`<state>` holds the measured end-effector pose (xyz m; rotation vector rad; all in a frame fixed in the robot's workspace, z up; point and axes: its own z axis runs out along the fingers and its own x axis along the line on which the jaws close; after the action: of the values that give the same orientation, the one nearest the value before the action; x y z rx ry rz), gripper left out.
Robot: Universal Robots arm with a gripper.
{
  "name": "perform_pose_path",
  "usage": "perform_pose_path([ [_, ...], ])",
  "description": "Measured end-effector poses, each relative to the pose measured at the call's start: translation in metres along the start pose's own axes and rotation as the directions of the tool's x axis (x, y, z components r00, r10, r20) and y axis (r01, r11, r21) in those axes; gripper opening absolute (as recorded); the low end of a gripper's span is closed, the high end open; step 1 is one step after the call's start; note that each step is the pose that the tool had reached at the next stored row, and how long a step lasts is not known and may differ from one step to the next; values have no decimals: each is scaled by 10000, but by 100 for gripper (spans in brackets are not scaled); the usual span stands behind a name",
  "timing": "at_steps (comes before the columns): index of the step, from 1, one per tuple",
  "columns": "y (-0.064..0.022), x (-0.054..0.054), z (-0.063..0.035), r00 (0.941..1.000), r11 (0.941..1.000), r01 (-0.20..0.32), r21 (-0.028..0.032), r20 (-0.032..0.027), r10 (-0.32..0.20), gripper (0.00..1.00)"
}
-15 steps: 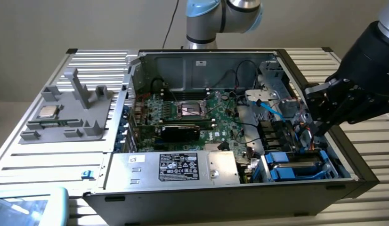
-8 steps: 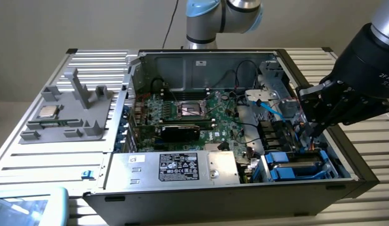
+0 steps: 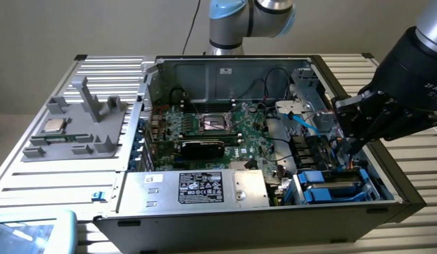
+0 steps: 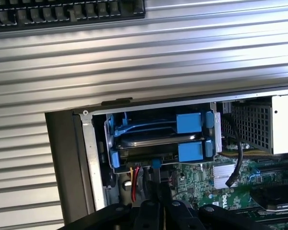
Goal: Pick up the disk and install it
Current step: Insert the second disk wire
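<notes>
The disk (image 4: 156,140), a flat silver-grey drive framed by a bright blue plastic bracket (image 4: 188,122), sits in the drive bay at the front corner of the open computer case (image 3: 275,222), on the exterior view's right; there its blue frame shows low in the case beside the power supply (image 3: 197,188). In the wrist view the drive lies flat in the bay with its long axis running across the bay's width, blue tabs at both ends, and another blue rail arching above it. The pincer (image 4: 159,191) is pressed together, its narrow black tip just short of the bay's open face and aimed at the small blue tab at the middle of the bracket's near edge; whether it touches that tab cannot be told. It holds nothing that can be seen. So the drive lies straight ahead of the tip, very near, and appears already seated or nearly seated in its bay, judging by how squarely the bracket sits inside the metal cage. The single arm reaches down into the case from the exterior view's right. Readable writing is sparse: "2F" in white on the black body above the pincer, and a black label on the power supply whose print is too small to make out. The case rests on a ribbed metal counter (image 3: 416,169).
</notes>
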<state>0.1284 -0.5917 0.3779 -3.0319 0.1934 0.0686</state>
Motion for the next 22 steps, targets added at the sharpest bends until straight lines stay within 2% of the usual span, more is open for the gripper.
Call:
perform_pose_path([
  [4,17,-42,17,10000,10000,4,50,-3,-4,11],
  [5,18,-49,28,10000,10000,7,51,-28,-7,11],
  [8,22,-55,54,9998,10000,29,73,-210,-27,11],
  [9,24,-55,64,9997,10000,33,77,-254,-31,11],
  [11,26,-53,90,9995,10000,39,79,-301,-36,11],
  [16,31,-51,141,9993,10000,41,3,-365,-41,11],
  [22,37,-48,195,9991,9998,36,-202,-427,-45,11],
])
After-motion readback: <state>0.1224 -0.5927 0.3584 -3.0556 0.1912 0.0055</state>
